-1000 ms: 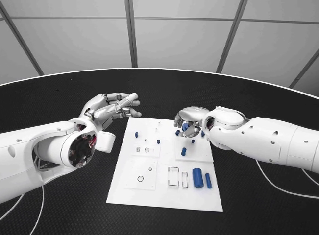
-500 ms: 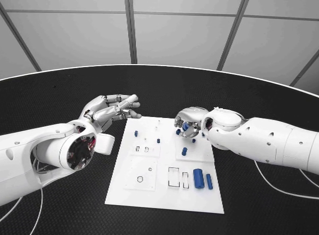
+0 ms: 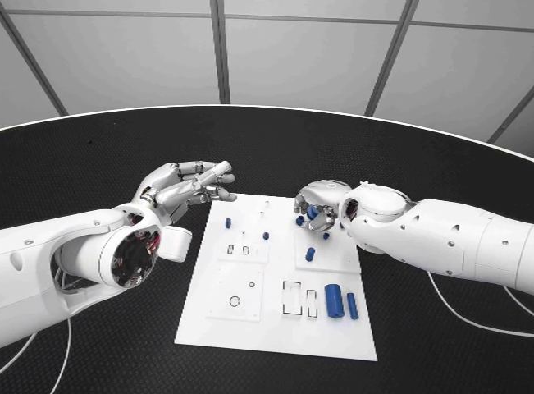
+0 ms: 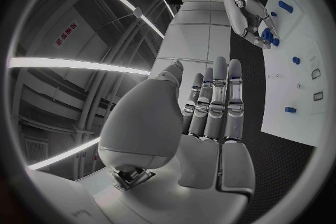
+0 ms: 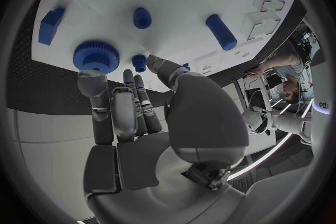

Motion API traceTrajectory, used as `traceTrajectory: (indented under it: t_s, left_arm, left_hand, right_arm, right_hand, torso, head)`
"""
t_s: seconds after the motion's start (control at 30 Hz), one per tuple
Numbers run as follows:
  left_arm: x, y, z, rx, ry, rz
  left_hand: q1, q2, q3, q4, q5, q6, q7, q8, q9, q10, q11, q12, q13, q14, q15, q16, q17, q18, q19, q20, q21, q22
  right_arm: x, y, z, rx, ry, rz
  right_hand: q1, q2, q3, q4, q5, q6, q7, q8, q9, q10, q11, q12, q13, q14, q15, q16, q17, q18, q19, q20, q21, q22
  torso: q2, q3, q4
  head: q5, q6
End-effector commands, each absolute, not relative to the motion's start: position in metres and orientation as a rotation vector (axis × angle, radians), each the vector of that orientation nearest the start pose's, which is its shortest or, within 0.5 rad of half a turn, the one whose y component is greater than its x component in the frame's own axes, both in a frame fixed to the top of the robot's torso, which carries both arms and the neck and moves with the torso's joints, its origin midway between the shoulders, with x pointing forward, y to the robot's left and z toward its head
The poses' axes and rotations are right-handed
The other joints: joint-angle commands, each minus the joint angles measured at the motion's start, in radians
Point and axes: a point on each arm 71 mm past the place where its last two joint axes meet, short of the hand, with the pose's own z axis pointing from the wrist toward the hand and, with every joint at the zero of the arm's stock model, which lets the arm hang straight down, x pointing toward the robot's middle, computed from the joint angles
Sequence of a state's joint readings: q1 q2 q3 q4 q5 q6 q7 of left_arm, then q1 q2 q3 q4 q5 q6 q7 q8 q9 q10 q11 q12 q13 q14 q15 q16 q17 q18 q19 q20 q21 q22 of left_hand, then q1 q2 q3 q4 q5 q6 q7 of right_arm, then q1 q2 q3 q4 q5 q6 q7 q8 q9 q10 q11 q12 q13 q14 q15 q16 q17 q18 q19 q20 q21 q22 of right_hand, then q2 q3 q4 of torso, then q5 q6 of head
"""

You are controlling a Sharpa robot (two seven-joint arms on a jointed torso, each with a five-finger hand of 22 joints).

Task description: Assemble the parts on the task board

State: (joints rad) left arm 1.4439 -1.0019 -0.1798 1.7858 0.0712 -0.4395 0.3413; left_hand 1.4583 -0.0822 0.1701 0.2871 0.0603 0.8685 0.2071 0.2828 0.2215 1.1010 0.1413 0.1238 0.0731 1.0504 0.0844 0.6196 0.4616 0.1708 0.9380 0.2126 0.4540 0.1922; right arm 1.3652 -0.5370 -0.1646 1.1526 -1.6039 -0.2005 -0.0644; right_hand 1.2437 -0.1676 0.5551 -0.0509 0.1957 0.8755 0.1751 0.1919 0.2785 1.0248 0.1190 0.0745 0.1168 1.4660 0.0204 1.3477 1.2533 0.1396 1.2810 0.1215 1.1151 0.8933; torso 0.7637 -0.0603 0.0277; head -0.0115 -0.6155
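This looks like a robot lab or test room, not a home. A big round black table point(image 3: 101, 164) stands in the middle, and behind the table rise plain grey wall panels point(image 3: 302, 61) split by dark lines. On the table lies a white task board point(image 3: 220, 316) with small blue parts point(image 3: 334, 299), and above the table the left wrist view shows long bright light strips point(image 4: 63, 63) on a high ceiling.

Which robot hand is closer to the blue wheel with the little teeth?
The right hand. Its fingers are right at the toothed blue wheel over the task board. The left hand hangs off the board's far left corner, holding nothing.
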Motion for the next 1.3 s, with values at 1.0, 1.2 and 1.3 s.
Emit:
traceTrajectory:
  t_s: [1.0,1.2,1.3]
  left_arm:
    - [0.457,0.218,-0.108,-1.083,1.424,-1.506]
    - [0.458,0.219,-0.108,-1.085,1.423,-1.503]
    - [0.459,0.219,-0.109,-1.085,1.423,-1.502]
  left_hand:
    - [-0.006,0.000,0.009,0.000,-0.001,0.001,0.003,-0.006,0.002,0.000,0.006,-0.006,-0.002,-0.010,0.002,0.006,0.003,0.010,-0.011,0.001,0.006,0.001]
    - [-0.005,0.001,0.010,0.000,-0.001,0.000,0.003,-0.007,0.002,0.000,0.006,-0.007,-0.002,-0.011,0.002,0.006,0.003,0.010,-0.012,0.002,0.006,0.001]
    - [-0.005,0.001,0.010,0.000,-0.001,0.000,0.003,-0.007,0.002,0.000,0.006,-0.007,-0.002,-0.011,0.002,0.006,0.003,0.010,-0.012,0.002,0.006,0.001]
  right_arm:
    - [0.556,-0.145,-0.157,-0.454,1.577,0.465]
    - [0.553,-0.145,-0.154,-0.444,1.544,0.482]
    - [0.551,-0.144,-0.152,-0.438,1.521,0.493]
  right_hand:
    - [0.037,0.065,0.056,0.018,-0.010,0.119,-0.040,0.088,0.078,0.167,-0.045,0.044,0.007,0.051,-0.026,0.043,0.029,-0.027,0.032,-0.022,0.076,0.107]
    - [0.050,0.064,0.056,0.004,-0.013,0.122,-0.042,0.101,0.096,0.191,-0.051,0.049,0.014,0.051,-0.031,0.046,0.030,-0.029,0.035,-0.027,0.086,0.123]
    - [0.054,0.063,0.055,-0.002,-0.014,0.118,-0.042,0.104,0.103,0.204,-0.054,0.053,0.020,0.051,-0.033,0.047,0.030,-0.030,0.036,-0.029,0.090,0.129]
  torso:
    - [0.028,-0.0019,-0.0050]
    - [0.029,-0.0024,-0.0045]
    - [0.029,-0.0031,-0.0067]
  head:
    - [0.008,0.008]
    - [0.006,0.015]
    - [0.008,0.016]
